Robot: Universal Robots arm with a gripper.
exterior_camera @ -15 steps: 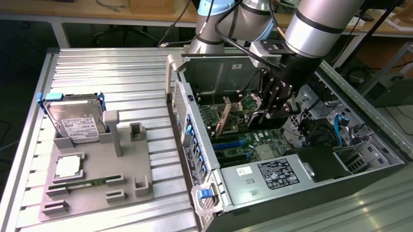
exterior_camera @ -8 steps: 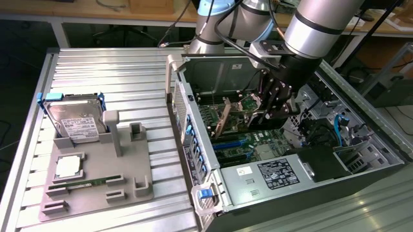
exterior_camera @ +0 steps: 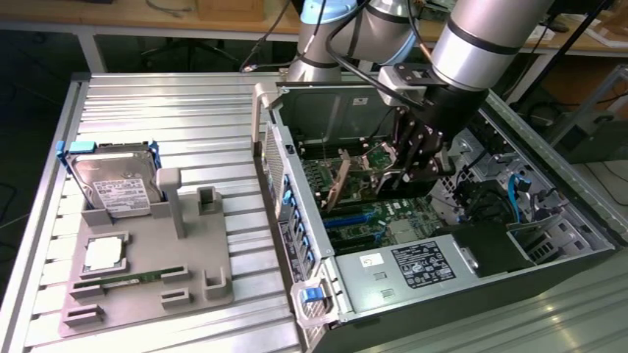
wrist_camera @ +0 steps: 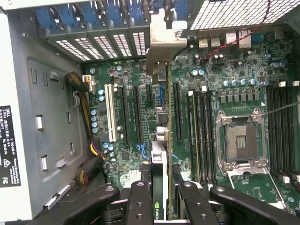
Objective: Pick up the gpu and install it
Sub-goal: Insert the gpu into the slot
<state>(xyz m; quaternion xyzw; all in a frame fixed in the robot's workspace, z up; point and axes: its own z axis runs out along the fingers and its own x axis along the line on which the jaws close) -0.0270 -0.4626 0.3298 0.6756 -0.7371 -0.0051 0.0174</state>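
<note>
The gpu [wrist_camera: 160, 154] hangs edge-on inside the open computer case [exterior_camera: 294, 220], just above the motherboard [wrist_camera: 126, 84] and its expansion slots. Its silvery end bracket [wrist_camera: 164, 40] reaches toward the case's rear slot openings. My gripper [wrist_camera: 163, 199] is shut on the card, with one black finger [wrist_camera: 139, 201] on each side of it. In the exterior view the gpu [exterior_camera: 339, 182] shows as a tan board tilted over the motherboard, with the gripper [exterior_camera: 401, 170] down inside the case beside it.
A grey fixture plate [exterior_camera: 196, 243] on the exterior view's left holds a hard drive [exterior_camera: 118, 184], a processor [exterior_camera: 103, 254] and a green memory stick [exterior_camera: 128, 279]. Inside the case are an open CPU socket [wrist_camera: 241, 140], cable bundles [wrist_camera: 89, 159] and the power supply [exterior_camera: 417, 265].
</note>
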